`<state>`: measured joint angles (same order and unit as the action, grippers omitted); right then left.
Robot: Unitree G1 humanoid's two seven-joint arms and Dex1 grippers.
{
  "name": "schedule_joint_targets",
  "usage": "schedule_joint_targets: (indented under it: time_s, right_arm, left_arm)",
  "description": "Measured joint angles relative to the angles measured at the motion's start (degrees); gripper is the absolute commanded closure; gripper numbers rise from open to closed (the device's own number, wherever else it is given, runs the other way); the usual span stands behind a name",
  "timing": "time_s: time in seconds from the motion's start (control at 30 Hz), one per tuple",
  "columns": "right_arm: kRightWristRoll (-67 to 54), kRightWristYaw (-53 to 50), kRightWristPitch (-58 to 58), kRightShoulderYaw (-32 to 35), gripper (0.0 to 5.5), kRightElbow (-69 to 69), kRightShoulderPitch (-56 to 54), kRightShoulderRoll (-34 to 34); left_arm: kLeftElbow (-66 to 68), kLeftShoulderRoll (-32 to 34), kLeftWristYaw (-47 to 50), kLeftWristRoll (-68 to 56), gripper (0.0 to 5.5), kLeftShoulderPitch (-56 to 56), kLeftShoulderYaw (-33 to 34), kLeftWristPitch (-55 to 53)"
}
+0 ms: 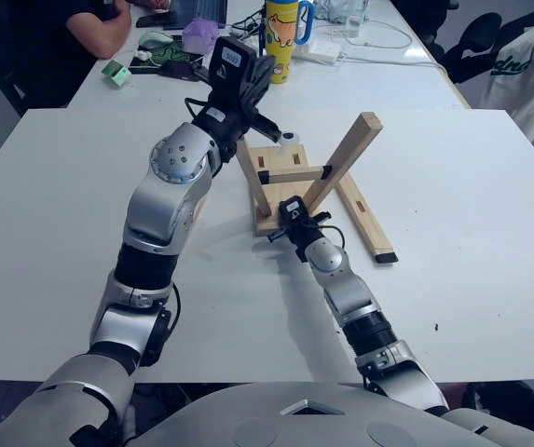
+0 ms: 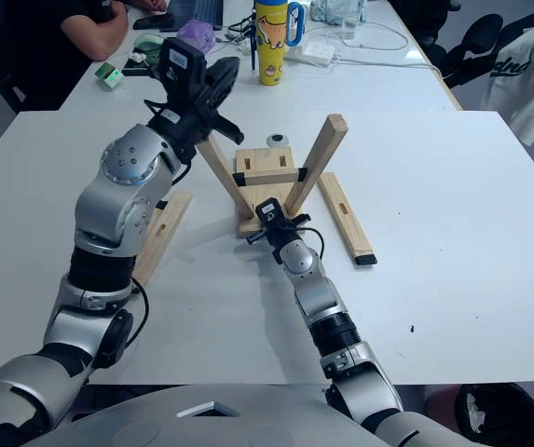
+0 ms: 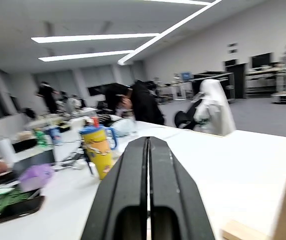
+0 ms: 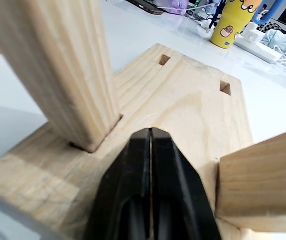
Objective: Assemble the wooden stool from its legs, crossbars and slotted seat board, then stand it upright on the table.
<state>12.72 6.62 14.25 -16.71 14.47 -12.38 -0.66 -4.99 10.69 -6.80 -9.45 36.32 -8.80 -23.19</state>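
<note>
The right gripper [image 4: 150, 132] is pressed shut, finger against finger, its tip low over the near edge of the slotted seat board [image 1: 280, 158], between the two legs standing in it. Whether it touches the wood I cannot tell. The board lies flat on the tabletop [image 1: 80, 205]; its left leg [image 1: 255, 182] and leaning right leg [image 1: 346, 158] are joined by a crossbar [image 1: 294, 174]. The left gripper [image 3: 148, 142] is also closed tight, raised above the left leg's top, pointing away from the board. A spare leg [image 1: 364, 219] lies just right of the board.
</note>
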Motion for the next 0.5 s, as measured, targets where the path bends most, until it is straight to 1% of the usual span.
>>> schedule_joint_targets:
  time_s: [0.17, 0.3, 0.4, 0.5]
  right_arm:
    - [-0.13, 0.00, -0.03, 0.04, 5.50, 0.02, -0.04, 0.07]
    - [-0.20, -0.08, -0.55, 0.17, 5.50, 0.82, -0.35, 0.65]
    - [-0.61, -0.11, -1.04, 0.45, 5.50, 2.52, -1.51, 1.77]
    - [-2.62, -0.14, -0.88, 2.36, 5.50, 4.74, -3.04, 3.56]
  left_arm:
    - [0.15, -1.02, 6.18, 4.05, 5.47, 1.33, 5.15, 7.66]
    - [-7.21, -1.41, 9.29, 6.66, 5.47, -0.27, 7.56, 14.76]
    - [-12.88, -1.60, 9.74, 8.00, 5.47, -9.12, 7.61, 15.97]
    - [-14.25, -1.89, 8.93, 8.48, 5.47, -17.18, 6.74, 14.83]
